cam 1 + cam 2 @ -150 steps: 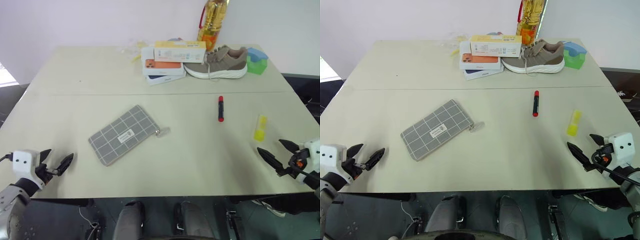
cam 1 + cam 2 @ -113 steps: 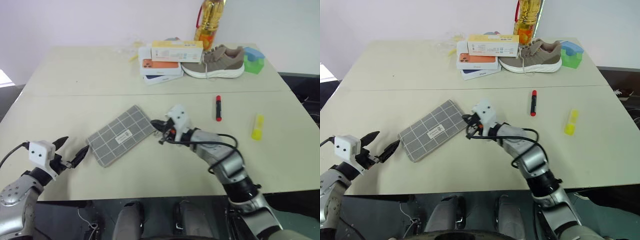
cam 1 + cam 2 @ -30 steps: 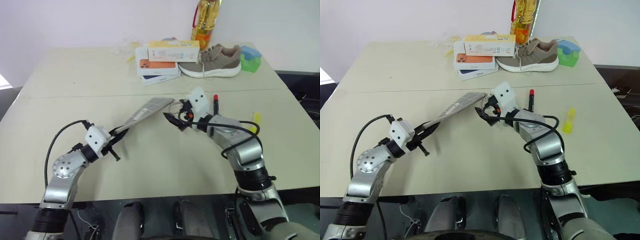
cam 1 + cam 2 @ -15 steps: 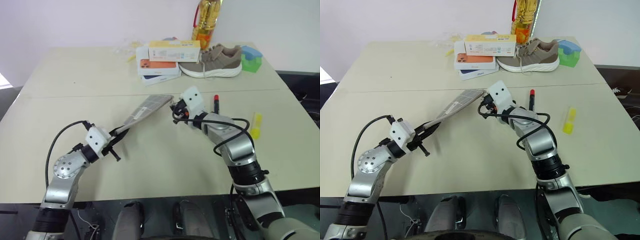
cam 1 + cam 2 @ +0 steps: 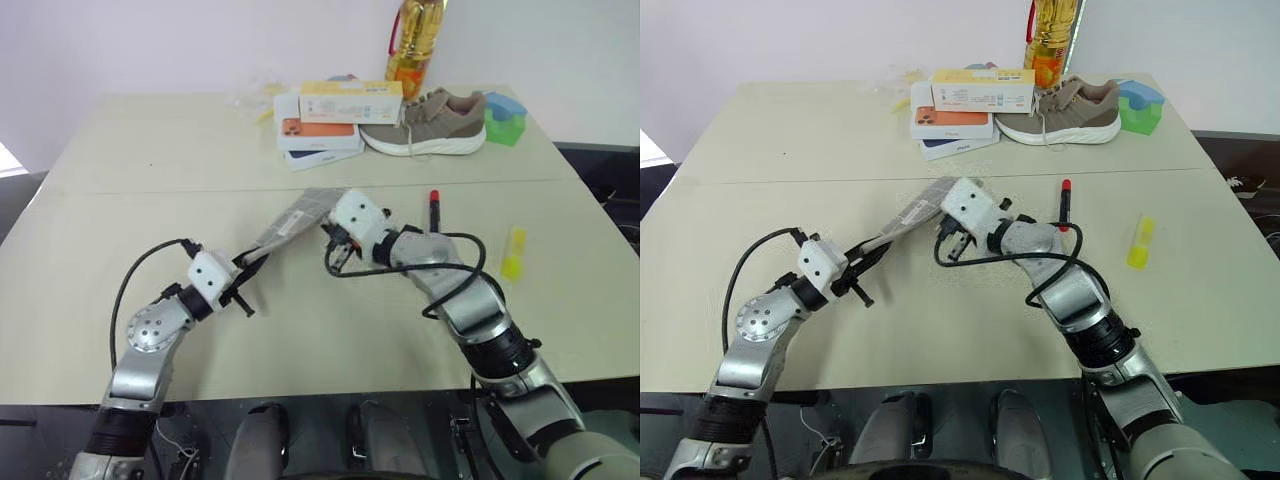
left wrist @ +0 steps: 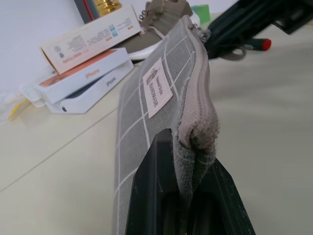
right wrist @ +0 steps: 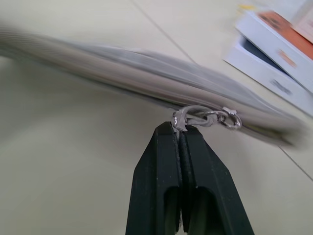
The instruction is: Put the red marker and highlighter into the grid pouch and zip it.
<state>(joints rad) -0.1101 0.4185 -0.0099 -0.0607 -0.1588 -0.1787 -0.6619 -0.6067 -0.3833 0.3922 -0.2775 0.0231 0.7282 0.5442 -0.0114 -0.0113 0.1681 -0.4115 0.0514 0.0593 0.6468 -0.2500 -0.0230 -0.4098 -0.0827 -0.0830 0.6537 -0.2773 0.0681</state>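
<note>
- The right gripper point(image 7: 180, 139) has its fingers pressed together on the metal zipper pull point(image 7: 205, 117), at the pouch's far end, above the table.
- The left gripper point(image 6: 188, 161) is clamped on the near end of the pouch point(image 6: 161, 93), pinching the fabric between its fingers and holding it up off the table point(image 5: 300, 330), tilted with the zipper edge upward.
- So the pouch hangs between the two grippers, one at each end. The zipper line looks closed along the stretch that shows; my reading is that opening it is the step in hand.
- The marker point(image 5: 434, 210) lies on the table just beyond the right arm, untouched.
- The highlighter point(image 5: 515, 253) lies further toward the right edge, well apart from the pouch.
- Left to do, as I judge it: pull the zipper open, put both pens in, then zip it. Nothing is in the pouch yet.
</note>
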